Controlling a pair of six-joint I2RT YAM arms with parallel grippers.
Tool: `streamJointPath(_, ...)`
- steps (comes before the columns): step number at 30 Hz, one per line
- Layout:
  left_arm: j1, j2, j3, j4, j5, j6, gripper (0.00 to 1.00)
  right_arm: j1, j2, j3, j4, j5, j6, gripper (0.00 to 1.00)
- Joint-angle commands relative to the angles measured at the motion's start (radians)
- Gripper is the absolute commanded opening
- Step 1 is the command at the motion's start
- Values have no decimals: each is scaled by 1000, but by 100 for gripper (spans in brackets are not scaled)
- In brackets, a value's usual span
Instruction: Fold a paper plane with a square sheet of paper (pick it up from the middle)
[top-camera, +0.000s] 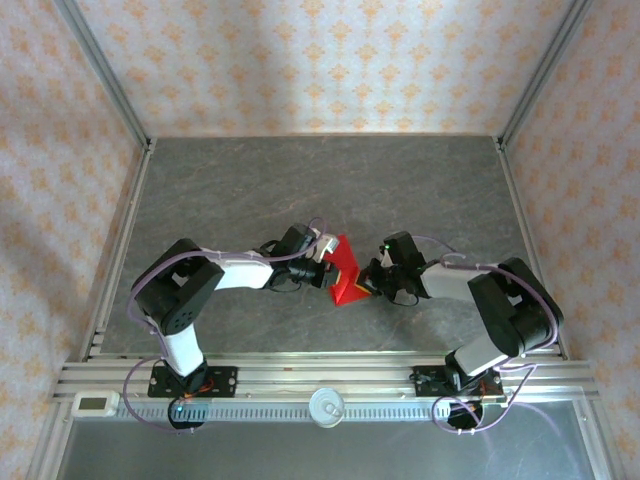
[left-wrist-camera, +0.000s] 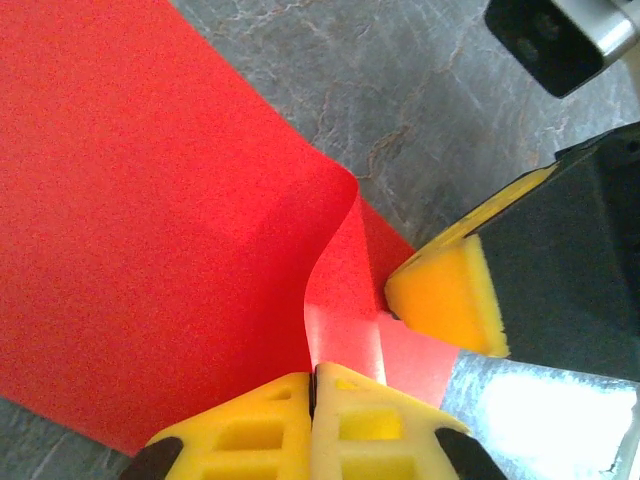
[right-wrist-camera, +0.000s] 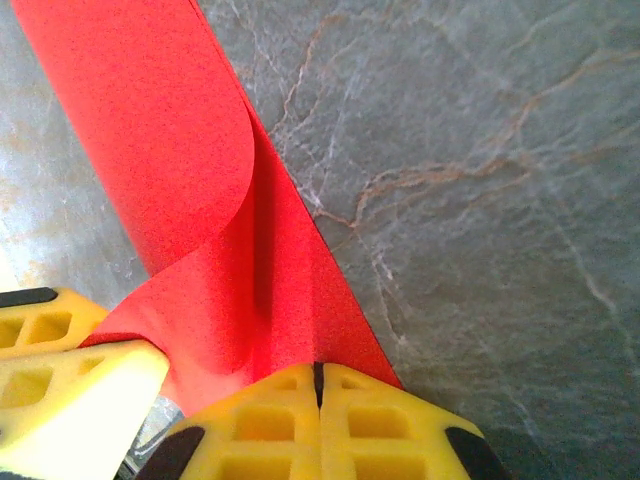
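The red sheet of paper (top-camera: 345, 270) is held between both grippers on the middle of the grey table, bent and curled. Whether it has the shape of a paper plane I cannot tell. My left gripper (top-camera: 325, 250) is shut on one edge, its yellow fingertips (left-wrist-camera: 313, 375) pinching the red paper (left-wrist-camera: 150, 200) where a flap curls upward. My right gripper (top-camera: 372, 285) is shut on the opposite edge, its tips (right-wrist-camera: 318, 370) clamping the paper (right-wrist-camera: 170, 130) beside a rolled-over layer. Each wrist view shows the other gripper's yellow finger close by (left-wrist-camera: 450, 300) (right-wrist-camera: 60, 390).
The grey marbled tabletop (top-camera: 320, 180) stretches bare behind the arms. Patterned walls and metal frame posts (top-camera: 105, 75) enclose it on three sides. A rail (top-camera: 320, 385) with a white round knob (top-camera: 326, 406) runs along the near edge.
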Motion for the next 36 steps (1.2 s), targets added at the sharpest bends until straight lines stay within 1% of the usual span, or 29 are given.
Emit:
streamJointPath(1,-5,-13,11,-32,-43,37,6,2,16,-14,-65,83,-14,1)
streamJointPath(6,-4,-3,24,-57,-71,61,6,2,13,-12,-65,81,-14,1)
streamJointPath(25,-5,23,23,-64,-75,72,6,2,7,-3,-74,80,-15,0)
streamJointPath(36,-7,46,10,-65,-97,78,6,2,-3,21,-63,51,-20,1)
